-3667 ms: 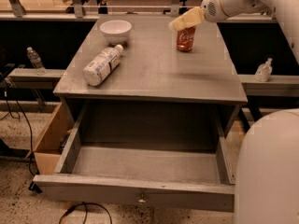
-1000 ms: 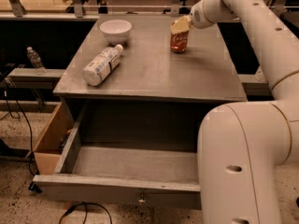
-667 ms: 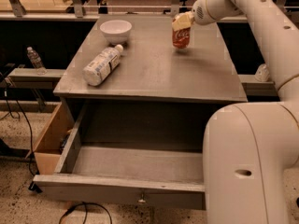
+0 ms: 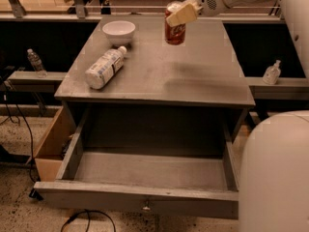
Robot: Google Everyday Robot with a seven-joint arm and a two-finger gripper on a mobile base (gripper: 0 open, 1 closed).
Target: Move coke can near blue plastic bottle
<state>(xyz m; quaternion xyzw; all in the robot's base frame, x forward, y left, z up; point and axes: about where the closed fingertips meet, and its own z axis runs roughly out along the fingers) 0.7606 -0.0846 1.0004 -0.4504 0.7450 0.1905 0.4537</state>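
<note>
The coke can (image 4: 175, 30), red with white script and a silver top, hangs upright in the air above the far middle of the grey table (image 4: 193, 76). My gripper (image 4: 181, 14) comes in from the upper right and is shut on the can's top part. The blue plastic bottle (image 4: 105, 67), pale with a white cap and a light label, lies on its side at the table's left, cap pointing to the far side. The can is well to the right of the bottle and farther back.
A white bowl (image 4: 119, 31) stands at the table's far left, just behind the bottle. The drawer (image 4: 145, 175) under the table is pulled open. A slim water bottle (image 4: 35, 62) stands on a left ledge, a pump bottle (image 4: 272, 73) on the right ledge.
The gripper has lifted the coke can off the table's surface; the can now hangs above it. The bottle and bowl have not moved.
</note>
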